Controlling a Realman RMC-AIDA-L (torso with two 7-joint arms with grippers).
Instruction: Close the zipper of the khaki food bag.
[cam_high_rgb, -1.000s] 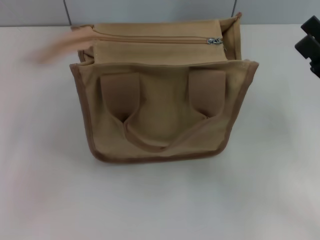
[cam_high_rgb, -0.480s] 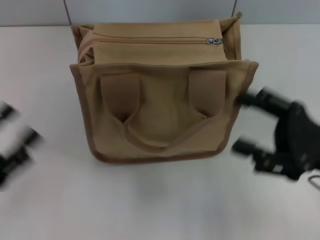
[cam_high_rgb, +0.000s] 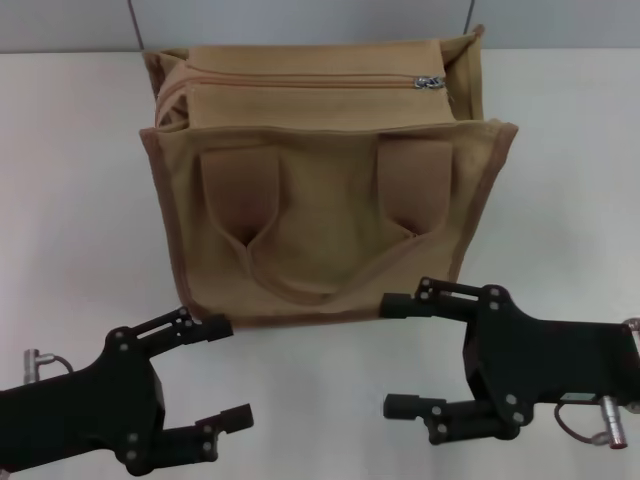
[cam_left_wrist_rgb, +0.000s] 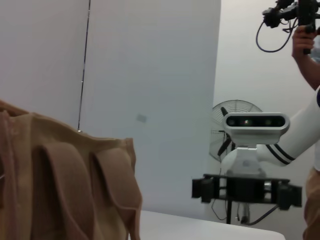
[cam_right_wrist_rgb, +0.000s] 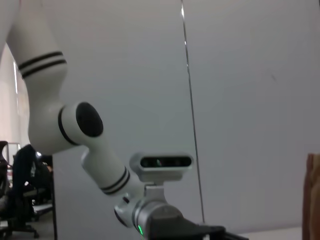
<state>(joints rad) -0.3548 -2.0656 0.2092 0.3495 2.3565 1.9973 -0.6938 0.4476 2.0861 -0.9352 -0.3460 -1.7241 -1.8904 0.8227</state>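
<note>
The khaki food bag (cam_high_rgb: 320, 200) stands at the back middle of the white table, front pocket and one strap handle (cam_high_rgb: 300, 240) facing me. The zipper (cam_high_rgb: 310, 80) runs along its top, with the silver pull tab (cam_high_rgb: 430, 82) at the right end; the bag's left end gapes a little. My left gripper (cam_high_rgb: 218, 372) is open and empty, on the table in front of the bag's left corner. My right gripper (cam_high_rgb: 395, 354) is open and empty, just in front of the bag's right lower edge. The bag also shows in the left wrist view (cam_left_wrist_rgb: 65, 185).
The white table (cam_high_rgb: 80, 200) stretches to both sides of the bag, with a grey wall behind. The left wrist view shows my right arm's gripper (cam_left_wrist_rgb: 247, 187), a fan (cam_left_wrist_rgb: 232, 120) and a person (cam_left_wrist_rgb: 307, 45) at the far edge.
Both arms have swung in from the sides to the front of the bag. A blurred human hand at the bag's back left a second ago no longer shows. The bag has not moved.
</note>
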